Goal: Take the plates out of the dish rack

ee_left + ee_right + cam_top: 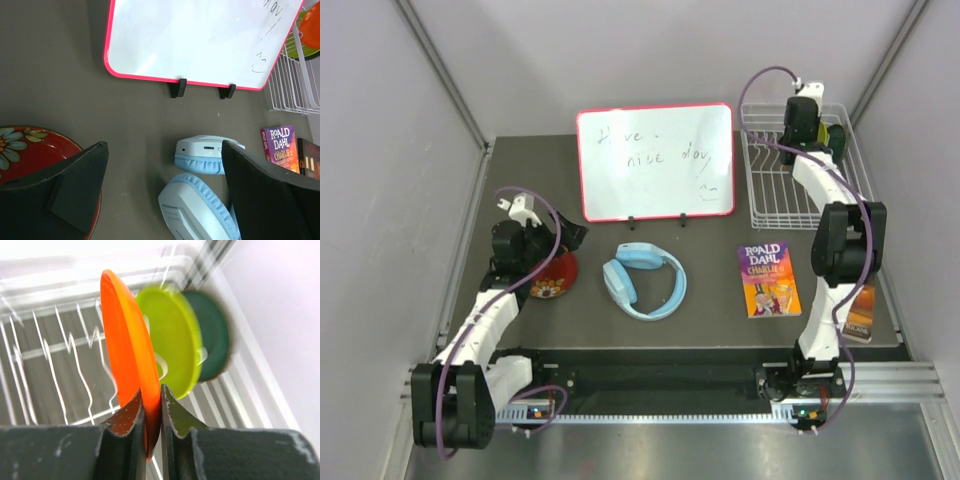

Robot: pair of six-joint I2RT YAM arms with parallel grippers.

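Observation:
The white wire dish rack stands at the back right. In the right wrist view, three plates stand on edge in the dish rack: orange, yellow-green and dark green. My right gripper is shut on the orange plate's lower rim, one finger on each face. A dark red plate with a flower pattern lies flat on the table at the left. My left gripper hovers open beside the dark red plate, with nothing between its fingers.
A red-framed whiteboard stands on two feet at the back centre. Blue headphones lie mid-table, to the right of the left gripper. A purple book lies to their right, and a dark book lies near the right arm. Walls close in both sides.

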